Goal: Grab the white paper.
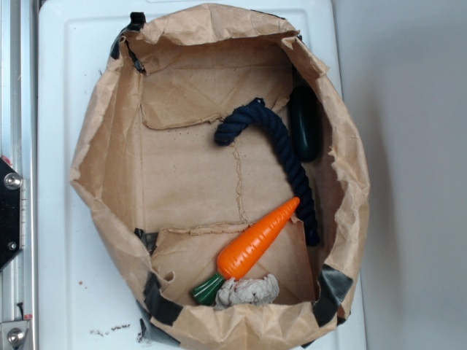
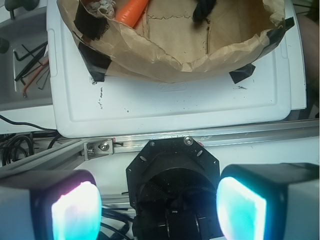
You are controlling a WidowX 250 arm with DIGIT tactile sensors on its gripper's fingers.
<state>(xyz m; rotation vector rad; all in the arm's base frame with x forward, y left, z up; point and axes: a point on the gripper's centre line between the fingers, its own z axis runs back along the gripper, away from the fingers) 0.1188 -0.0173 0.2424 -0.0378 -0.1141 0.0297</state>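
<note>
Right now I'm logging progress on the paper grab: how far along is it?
Nothing looks done. The white paper lies untouched in the brown bag, beside the carrot. In the wrist view the gripper is open, empty and outside the bag. Left: reaching in, closing on the paper, lifting.

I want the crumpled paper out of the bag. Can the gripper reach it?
Probably yes. The white paper lies uncovered in the open-topped paper bag, touching the carrot beside the wall. The gripper is open, outside the bag.
</note>
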